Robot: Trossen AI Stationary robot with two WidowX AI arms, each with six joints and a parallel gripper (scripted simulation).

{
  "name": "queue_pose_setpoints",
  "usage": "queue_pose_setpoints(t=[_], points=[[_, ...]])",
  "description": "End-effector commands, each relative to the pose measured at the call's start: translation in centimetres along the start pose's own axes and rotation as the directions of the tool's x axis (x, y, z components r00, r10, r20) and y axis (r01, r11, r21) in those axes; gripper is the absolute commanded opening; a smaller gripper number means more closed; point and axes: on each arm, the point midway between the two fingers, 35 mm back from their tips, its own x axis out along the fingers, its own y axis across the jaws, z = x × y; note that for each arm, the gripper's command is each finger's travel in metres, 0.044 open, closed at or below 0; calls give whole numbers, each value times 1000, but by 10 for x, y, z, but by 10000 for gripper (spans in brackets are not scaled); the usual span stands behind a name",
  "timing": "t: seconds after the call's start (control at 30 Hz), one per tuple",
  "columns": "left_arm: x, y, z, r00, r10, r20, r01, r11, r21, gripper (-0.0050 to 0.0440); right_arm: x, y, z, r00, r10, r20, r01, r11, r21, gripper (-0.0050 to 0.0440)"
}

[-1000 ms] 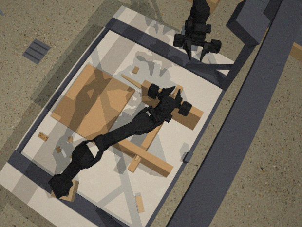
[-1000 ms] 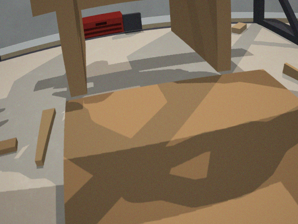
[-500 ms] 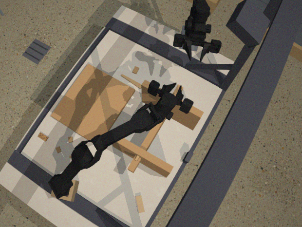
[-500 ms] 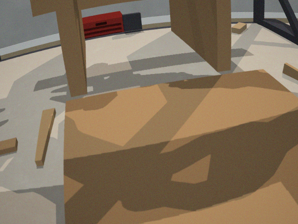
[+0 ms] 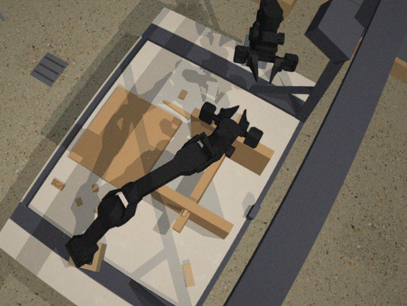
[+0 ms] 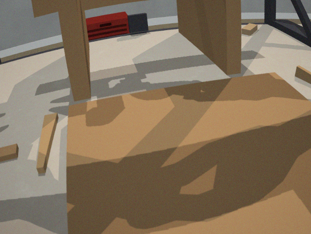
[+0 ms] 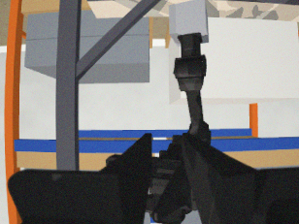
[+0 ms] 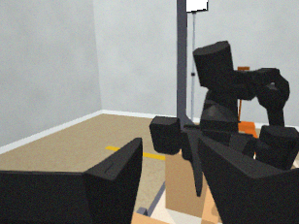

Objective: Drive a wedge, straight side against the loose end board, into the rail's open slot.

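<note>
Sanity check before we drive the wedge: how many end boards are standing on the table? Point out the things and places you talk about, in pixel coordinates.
2. One end board (image 5: pixel 251 159) (image 6: pixel 76 63) stands near the rail's (image 5: pixel 207 180) (image 6: pixel 108 3) upper end in the top view, partly hidden there; the other (image 5: pixel 212 214) (image 6: pixel 208 37) near its lower end.

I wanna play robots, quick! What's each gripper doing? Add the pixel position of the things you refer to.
Left gripper (image 5: pixel 241 108) (image 7: pixel 167 137) (image 8: pixel 206 190): a bit open, holding nothing.
Right gripper (image 5: pixel 263 81) (image 7: pixel 167 212) (image 8: pixel 170 141): open wider, holding nothing.
</note>
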Motion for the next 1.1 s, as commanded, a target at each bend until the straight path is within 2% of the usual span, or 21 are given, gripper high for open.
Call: queue_pose_setpoints(t=[0.0, 0.03, 0.3, 0.43, 0.53, 1.07], points=[[-3, -1, -2, 1000, -4, 0, 4, 1000, -2, 96, -2, 0, 10, 1000, 0, 28, 0, 1000, 1, 175], [-9, -2, -16, 1000, 0, -26, -1, 1000, -15, 96, -2, 0, 10, 1000, 0, 28, 0, 1000, 1, 175], [-18, -4, -28, 999, 4, -45, -5, 1000, -24, 96, -2, 0, 10, 1000, 0, 28, 0, 1000, 1, 175], [-18, -4, -28, 999, 4, -45, -5, 1000, -24, 96, -2, 0, 10, 1000, 0, 28, 0, 1000, 1, 175], [-15, -4, -19, 1000, 1, -28, -1, 1000, -16, 96, -2, 0, 10, 1000, 0, 28, 0, 1000, 1, 175], [-15, -4, -20, 1000, 1, -30, -2, 1000, -17, 96, -2, 0, 10, 1000, 0, 28, 0, 1000, 1, 175]])
